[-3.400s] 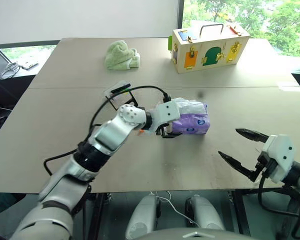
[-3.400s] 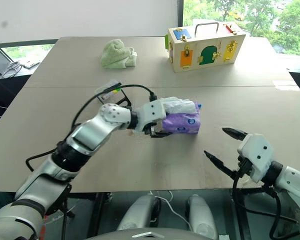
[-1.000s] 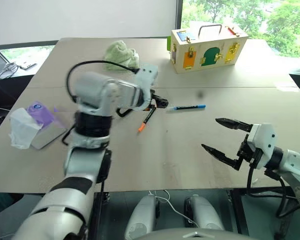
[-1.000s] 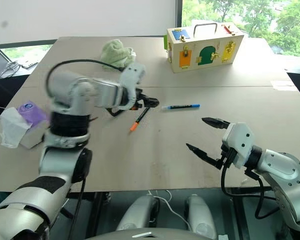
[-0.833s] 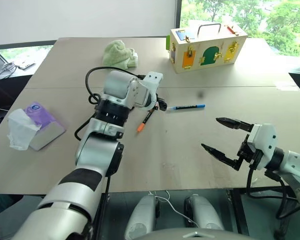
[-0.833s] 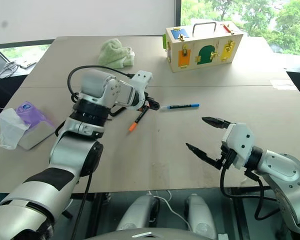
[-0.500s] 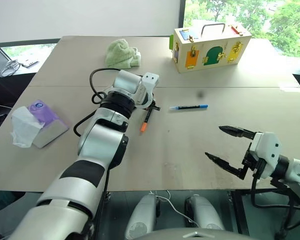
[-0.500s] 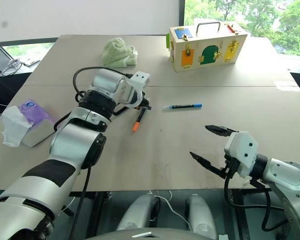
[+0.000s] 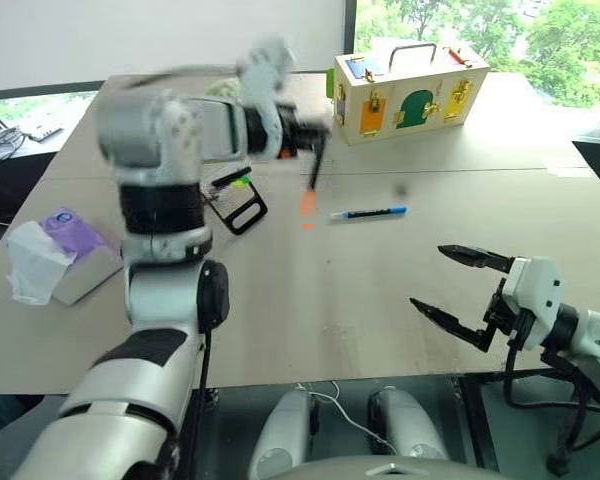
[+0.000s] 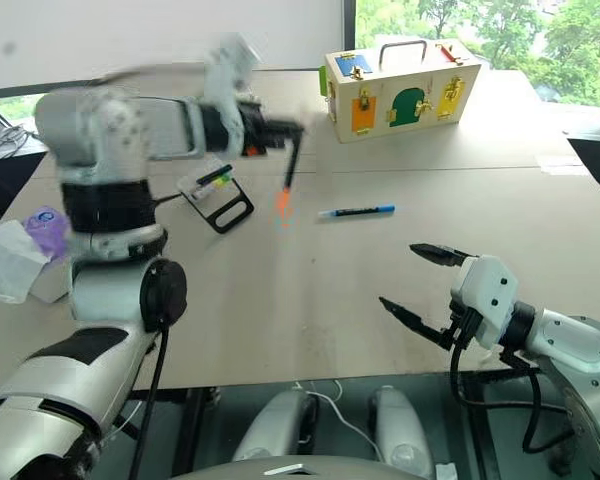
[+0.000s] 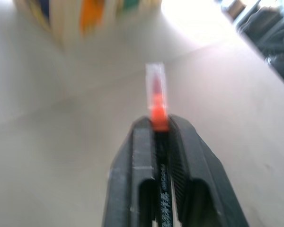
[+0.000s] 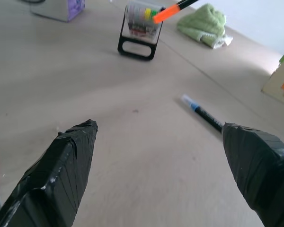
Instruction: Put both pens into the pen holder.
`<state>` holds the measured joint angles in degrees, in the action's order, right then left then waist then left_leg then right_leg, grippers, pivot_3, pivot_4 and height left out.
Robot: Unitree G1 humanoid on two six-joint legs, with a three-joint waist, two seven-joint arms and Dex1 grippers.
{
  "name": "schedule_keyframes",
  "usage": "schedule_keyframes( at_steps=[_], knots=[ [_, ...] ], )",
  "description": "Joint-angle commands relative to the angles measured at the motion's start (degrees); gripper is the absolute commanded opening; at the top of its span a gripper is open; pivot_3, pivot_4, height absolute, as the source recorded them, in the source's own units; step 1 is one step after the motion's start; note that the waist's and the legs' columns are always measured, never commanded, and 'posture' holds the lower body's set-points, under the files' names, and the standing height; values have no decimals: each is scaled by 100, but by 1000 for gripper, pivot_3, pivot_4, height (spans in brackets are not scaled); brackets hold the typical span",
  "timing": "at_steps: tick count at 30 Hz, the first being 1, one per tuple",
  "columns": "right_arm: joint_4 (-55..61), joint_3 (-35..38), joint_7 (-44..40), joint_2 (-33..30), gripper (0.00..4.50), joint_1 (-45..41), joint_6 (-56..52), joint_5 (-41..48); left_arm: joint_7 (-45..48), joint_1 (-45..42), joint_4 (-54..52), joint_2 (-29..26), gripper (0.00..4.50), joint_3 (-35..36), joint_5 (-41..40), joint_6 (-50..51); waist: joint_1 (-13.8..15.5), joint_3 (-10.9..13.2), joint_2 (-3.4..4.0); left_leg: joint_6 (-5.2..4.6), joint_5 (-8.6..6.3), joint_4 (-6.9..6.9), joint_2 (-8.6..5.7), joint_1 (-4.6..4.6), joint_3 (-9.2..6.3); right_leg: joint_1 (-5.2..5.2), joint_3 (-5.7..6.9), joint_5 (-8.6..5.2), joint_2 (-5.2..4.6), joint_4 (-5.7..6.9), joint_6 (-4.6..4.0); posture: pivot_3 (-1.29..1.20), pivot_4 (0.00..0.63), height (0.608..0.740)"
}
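- Pens first: your left gripper (image 9: 315, 135) is pinched tight on the slim black pen with orange ends (image 10: 288, 176). It holds the pen up in the air, above the table (image 9: 380, 300). The pen hangs down from the fingers, with one orange end at the bottom.
- In the left wrist view, the black fingers (image 11: 137, 156) squeeze the pen from both sides, and an orange end pokes out past the tips.
- The second pen, dark and slim with light blue ends (image 9: 368, 212), lies flat on the table. It is between your two arms, well apart from both grippers.
- The pen holder, a small clear plastic pocket on a black loop stand (image 10: 215, 195), sits on the table near your left arm. It leans back, and there seem to be coloured things in it already.
- Your right gripper (image 9: 458, 288) hangs low over the near side of the table. Its fingers are spread wide apart, with nothing in them.
- How a pen handles, I think: it is light and stiff, so it will not bend. It is round and smooth, so it can roll or slip. Pinch it near the middle, across the barrel.
- The holder looks light too, so a hard poke could tip it. Aim the pen's end into the open top and go gently.
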<state>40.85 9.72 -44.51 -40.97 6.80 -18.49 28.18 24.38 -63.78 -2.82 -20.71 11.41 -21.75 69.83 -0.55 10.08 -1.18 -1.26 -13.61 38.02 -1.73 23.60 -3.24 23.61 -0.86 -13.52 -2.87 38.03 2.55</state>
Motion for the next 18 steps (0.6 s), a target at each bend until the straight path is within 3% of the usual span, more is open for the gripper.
schedule_keyframes(
  at_steps=[1,4,7,14,18],
  knots=[
    [-55,-38,-40,51,4500,-260,48,142,560,1032,-1385,-616,46,-483,704,-2843,22,1,-1,0,0,1,0,2,-3,-1,2,1,1,-2,-1,0,150,740],
    [-223,-162,-93,75,4500,-493,66,124,905,2280,-1560,-1406,46,-946,1761,-5496,24,0,0,0,0,-2,0,-2,8,0,-6,2,-3,-4,-3,0,150,740],
    [-349,-254,-165,74,4500,-639,102,111,881,3052,-1185,-1864,46,-1095,2441,-7467,95,0,1,-4,-1,-2,-1,-1,10,-1,-4,2,-7,-11,-5,0,150,740],
    [-606,-412,-318,96,4500,-1021,92,114,761,3188,709,-1987,46,-1231,2843,-10015,202,0,1,-40,-21,11,-5,9,-2,-4,16,3,-11,-13,-4,0,150,740],
    [-580,-406,-351,58,4500,-1059,47,152,845,2923,1700,-1822,46,-1291,2652,-10755,181,0,1,-43,-22,16,-6,12,-3,-3,23,4,-5,-9,-2,0,150,740]
  ],
)
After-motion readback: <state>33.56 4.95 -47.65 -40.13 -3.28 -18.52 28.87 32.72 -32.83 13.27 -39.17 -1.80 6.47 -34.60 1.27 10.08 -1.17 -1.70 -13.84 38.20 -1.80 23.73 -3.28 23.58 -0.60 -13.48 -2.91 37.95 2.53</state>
